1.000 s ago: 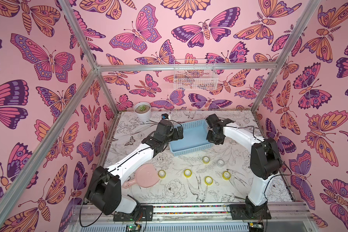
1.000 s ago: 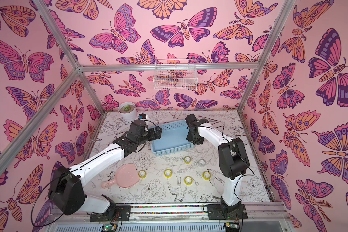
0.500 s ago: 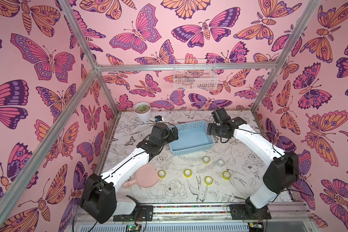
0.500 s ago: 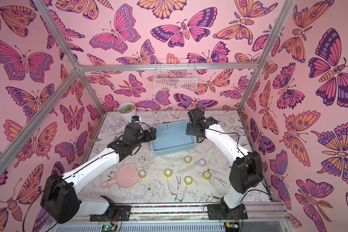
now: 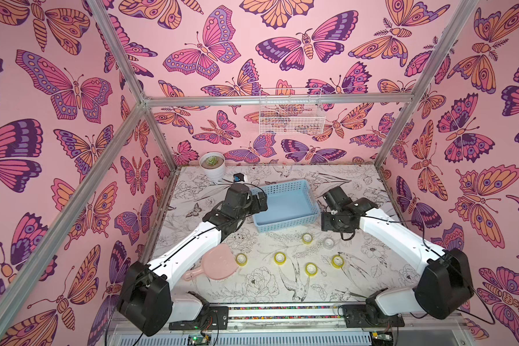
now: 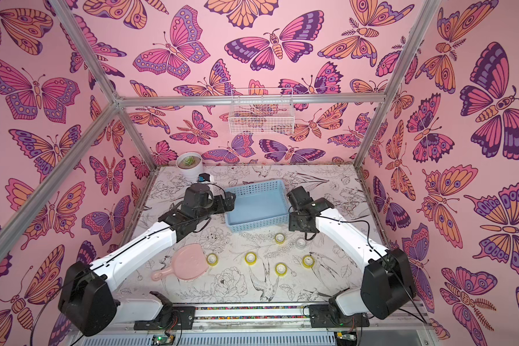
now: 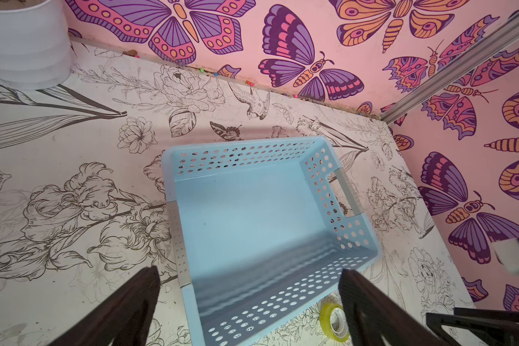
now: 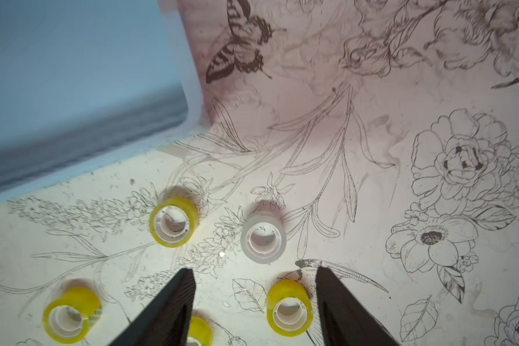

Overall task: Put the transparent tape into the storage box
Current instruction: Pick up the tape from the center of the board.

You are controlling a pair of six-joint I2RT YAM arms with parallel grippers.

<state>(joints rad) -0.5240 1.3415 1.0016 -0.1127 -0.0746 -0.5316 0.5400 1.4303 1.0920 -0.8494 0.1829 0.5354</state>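
**Transparent tape and storage box, with both arms.** Six small glossy rings of tape lie flat on the table, all outside the box: five yellow-tinted tape rolls (image 5: 280, 258) and one colourless tape roll (image 5: 328, 243). In both top views, one yellow roll and the colourless one sit side by side near the front wall of the light blue rectangular plastic basket (image 5: 285, 206) with perforated sides. The other four form a loose row nearer the robot's base. The basket stands upright toward the back of the floral-printed white table (image 5: 252, 299).

The right gripper (image 8: 253, 271) hangs above the rolls beside the basket's near right corner, jaws spread and holding nothing. In the right wrist view the colourless roll lies just beyond the fingertips, and a yellow roll shows on the table between the fingers.

The left gripper (image 7: 249, 271) hovers at the basket's left short side, jaws spread wide and empty.

A pink round hand mirror (image 5: 219, 265) lies just beside the leftmost yellow roll. A white pot with a green succulent (image 5: 212, 164) stands in the back left corner. A white wire basket (image 5: 291, 115) hangs on the back wall.
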